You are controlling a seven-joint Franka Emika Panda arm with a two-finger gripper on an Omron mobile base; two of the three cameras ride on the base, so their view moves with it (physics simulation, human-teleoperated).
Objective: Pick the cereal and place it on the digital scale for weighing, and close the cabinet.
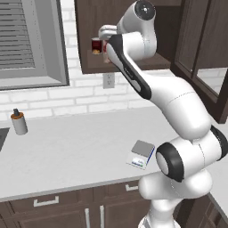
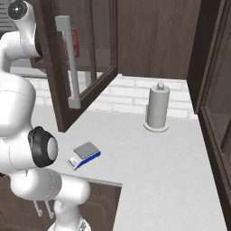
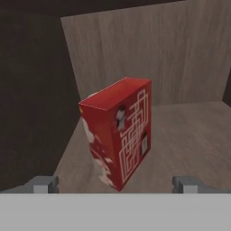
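Observation:
The cereal (image 3: 119,135), a tall red box with a white maze print, stands upright on the wooden shelf inside the cabinet (image 1: 87,62). My gripper (image 3: 116,185) is open just in front of it, fingertips (image 3: 45,184) wide apart on either side and touching nothing. Through the glass of the open cabinet door (image 2: 90,58), beside its metal bar handle (image 2: 72,63), the cereal (image 2: 75,43) shows as a red patch. The arm reaches up into the cabinet in the left base view. The digital scale (image 1: 141,153) (image 2: 84,154) lies flat on the counter near its front edge.
The open door swings out over the counter beside the arm. A paper towel holder (image 2: 157,110) stands at the back wall. A small capped bottle (image 1: 18,122) stands at the counter's left, below a window (image 1: 26,40). Brown base drawers (image 1: 44,202) run under the counter.

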